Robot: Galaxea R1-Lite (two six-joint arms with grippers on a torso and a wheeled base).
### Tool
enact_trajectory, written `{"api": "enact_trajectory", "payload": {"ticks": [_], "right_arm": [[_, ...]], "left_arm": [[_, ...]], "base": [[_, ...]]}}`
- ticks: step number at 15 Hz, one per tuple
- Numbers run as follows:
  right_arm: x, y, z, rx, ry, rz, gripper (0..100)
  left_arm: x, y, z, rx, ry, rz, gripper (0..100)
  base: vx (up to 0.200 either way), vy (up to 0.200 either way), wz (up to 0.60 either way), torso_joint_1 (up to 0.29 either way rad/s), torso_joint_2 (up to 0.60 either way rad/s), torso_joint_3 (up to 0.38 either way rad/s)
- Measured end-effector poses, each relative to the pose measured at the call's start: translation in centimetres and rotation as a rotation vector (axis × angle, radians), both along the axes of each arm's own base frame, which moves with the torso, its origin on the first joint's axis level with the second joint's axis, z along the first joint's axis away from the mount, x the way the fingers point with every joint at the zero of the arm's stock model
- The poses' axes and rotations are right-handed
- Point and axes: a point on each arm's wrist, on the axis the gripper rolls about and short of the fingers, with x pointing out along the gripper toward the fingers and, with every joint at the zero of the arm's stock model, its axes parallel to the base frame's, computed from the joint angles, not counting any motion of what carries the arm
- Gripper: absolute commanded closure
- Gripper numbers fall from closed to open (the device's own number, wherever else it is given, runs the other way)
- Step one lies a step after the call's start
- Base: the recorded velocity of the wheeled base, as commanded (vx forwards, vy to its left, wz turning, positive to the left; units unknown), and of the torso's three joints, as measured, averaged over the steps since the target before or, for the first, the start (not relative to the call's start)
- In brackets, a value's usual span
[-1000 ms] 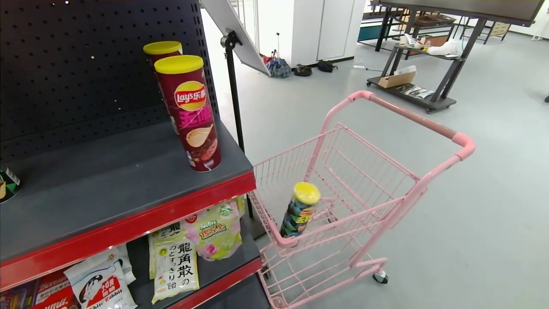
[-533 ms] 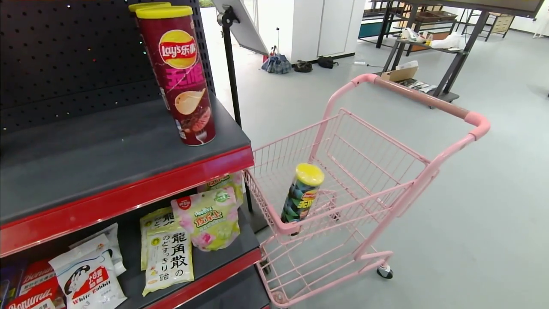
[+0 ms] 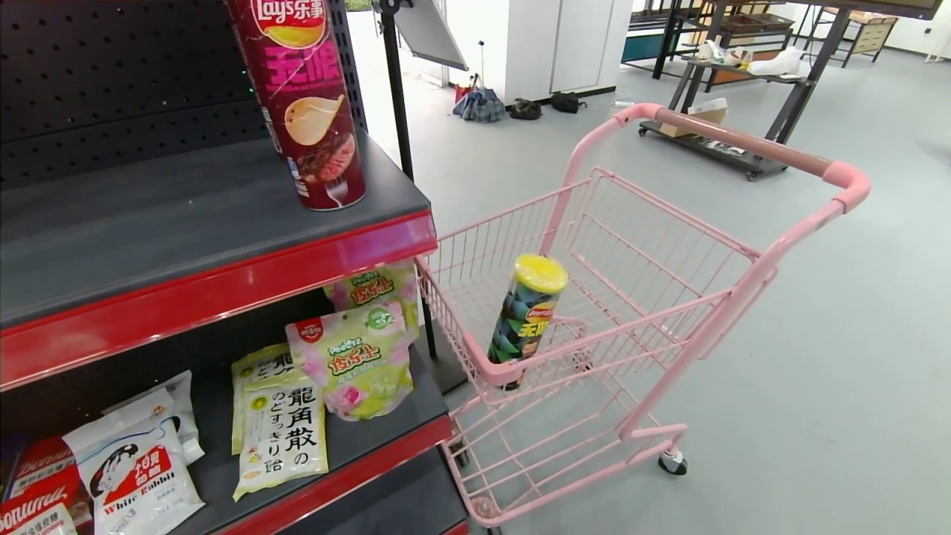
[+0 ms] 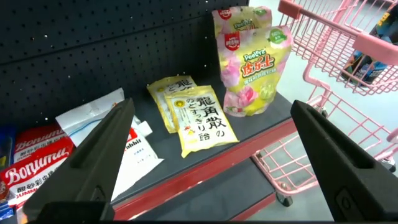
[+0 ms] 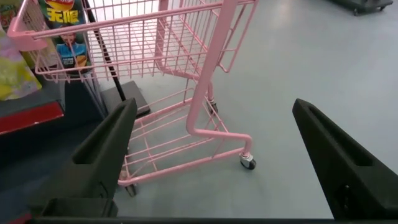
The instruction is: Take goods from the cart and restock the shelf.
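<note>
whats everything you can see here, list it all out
chip cans: two, dark red, upright on the upper shelf board
shelf: one, dark grey boards with red front edges, left of the cart
pouches: two, pink and green, lower shelf board nearest the cart
packets: two, yellow and white, overlapping beside the pouches
bags: two, white, further along the lower board
packs: two, red, at the lower board's far end
cart: one, pink wire, on the grey floor
cart can: one, dark green with yellow lid, upright in the cart basket
left end effector: one, black, open, facing the lower shelf board
right end effector: one, black, open, by the cart's lower frame
</note>
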Motion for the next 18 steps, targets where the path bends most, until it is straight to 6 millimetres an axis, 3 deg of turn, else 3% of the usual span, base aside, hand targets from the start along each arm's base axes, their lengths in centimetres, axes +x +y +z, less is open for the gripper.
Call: {"api": "enact_trajectory", "payload": {"ticks": [2,3,6,8,10,12,14,18], "right_arm": [[0.0,0.0,0.4,0.003,-0.003,0.020,0],[-0.1,0.0,1.6,0.019,-0.023,0.034,0],[0.6,0.1,8.8,0.111,-0.059,0.081,0],[4.0,0.3,13.5,0.151,-0.014,0.122,0],[10.2,1.1,16.0,0.177,0.042,0.180,0],[16.5,2.8,15.6,0.193,0.109,0.250,0],[21.8,5.3,13.8,0.196,0.181,0.323,0],[28.3,9.9,9.9,0.183,0.308,0.409,0]], "left_arm": [[0.0,0.0,0.0,0.000,0.000,0.002,0],[0.0,0.0,0.0,0.000,0.000,0.003,0],[0.0,0.0,0.0,0.001,0.000,0.003,0],[0.0,0.0,0.0,0.001,0.000,0.003,0],[0.0,0.0,0.0,0.001,0.000,0.003,0],[0.0,0.0,0.0,0.001,0.000,0.003,0],[0.0,0.0,0.0,0.001,0.000,0.003,0],[0.0,0.0,0.0,0.001,0.000,0.003,0]], "base": [[0.000,0.000,0.00,0.000,0.00,0.000],[0.000,0.000,0.00,0.000,0.00,0.000],[0.000,0.000,0.00,0.000,0.00,0.000],[0.000,0.000,0.00,0.000,0.00,0.000],[0.000,0.000,0.00,0.000,0.00,0.000],[0.000,0.000,0.00,0.000,0.00,0.000],[0.000,0.000,0.00,0.000,0.00,0.000],[0.000,0.000,0.00,0.000,0.00,0.000]]}}
